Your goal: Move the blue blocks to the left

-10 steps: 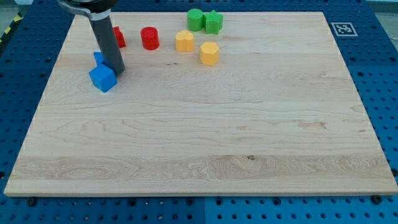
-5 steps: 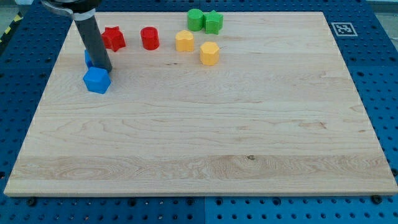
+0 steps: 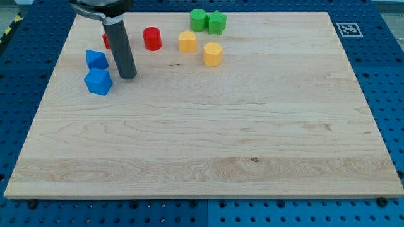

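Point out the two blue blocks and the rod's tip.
Upper blue block [image 3: 96, 60], camera view, top face.
Lower blue block [image 3: 98, 82], camera view, front face.
My tip [image 3: 128, 77], camera view, rod's very end, right of both blocks.

So the tip [image 3: 128, 77] sits just to the view's right of the blue cube [image 3: 99, 82], and the other blue block [image 3: 96, 60] is up-left of the tip (close, not touching). The red cylinder [image 3: 151, 38], yellow blocks [image 3: 187, 41] and green blocks [image 3: 199, 19] are all up-right of the tip.

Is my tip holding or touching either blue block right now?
Nothing is held. My tip stands on the board just to the view's right of the two blue blocks, with a small gap, touching neither.
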{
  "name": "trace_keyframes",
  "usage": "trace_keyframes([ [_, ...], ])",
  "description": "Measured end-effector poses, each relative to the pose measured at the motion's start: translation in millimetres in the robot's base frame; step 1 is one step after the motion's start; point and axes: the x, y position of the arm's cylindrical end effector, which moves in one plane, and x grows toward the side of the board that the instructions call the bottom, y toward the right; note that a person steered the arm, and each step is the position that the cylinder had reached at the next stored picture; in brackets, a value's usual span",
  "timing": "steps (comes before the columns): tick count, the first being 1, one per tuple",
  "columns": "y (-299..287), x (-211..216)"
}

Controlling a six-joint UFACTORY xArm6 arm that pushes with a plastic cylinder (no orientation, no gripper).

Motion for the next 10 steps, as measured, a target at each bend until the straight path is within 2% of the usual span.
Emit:
trace_keyframes([
  [1,5.9,1.0],
  [3,8.8,28.9],
  [5,-1.4,29.5],
  [7,-41.7,29.5],
  [10,-23.7,19.0],
])
